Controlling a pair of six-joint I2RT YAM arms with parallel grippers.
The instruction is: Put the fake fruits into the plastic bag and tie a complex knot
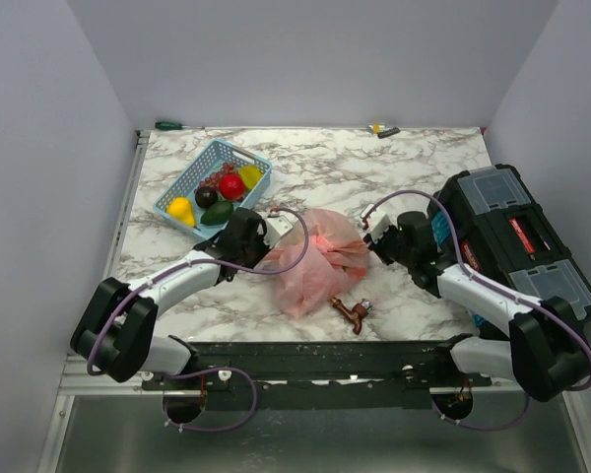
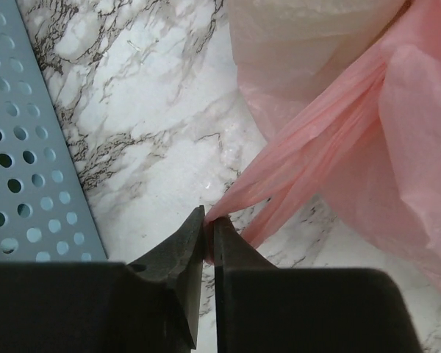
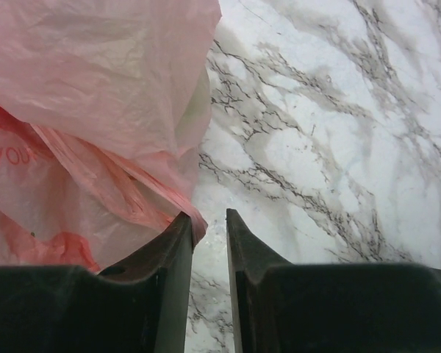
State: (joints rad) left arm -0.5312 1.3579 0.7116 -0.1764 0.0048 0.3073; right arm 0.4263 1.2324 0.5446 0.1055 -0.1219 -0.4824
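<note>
A thin, crinkly, translucent pink plastic bag (image 1: 315, 261) lies slumped in the middle of the white, grey-veined marble-patterned table (image 1: 394, 172), between the two arms. Open marble stretches from the bag to the far edge, where a green-handled screwdriver (image 1: 169, 125) lies against the back wall. Toward the near edge there is less room: a small brown angled object (image 1: 353, 314) sits just beside the bag's near side. A black plastic toolbox (image 1: 517, 241) with clear grey lid panels fills the right edge, close behind the right arm.

The glossy plastic fake fruits (image 1: 231, 186), two yellow, one red, one green and one dark purple-black, sit together in a light-blue perforated plastic basket (image 1: 259, 169) at the far left, near the bag but apart from it. Whether the bag holds anything cannot be told through its folds.

The left gripper (image 2: 209, 229) is at the bag's left side, next to the basket's flat holed wall. Its dark fingers are pressed together on a gathered strip of pink film that runs taut and pleated up to the bag's body.

The right gripper (image 3: 209, 220) is at the bag's right side, low over the marble. Its fingers stand a narrow slot apart with bare marble showing between them. A wrinkled red-edged fold of the bag touches one fingertip (image 3: 182, 224) without being clamped. Red lettering shows on the film there.
</note>
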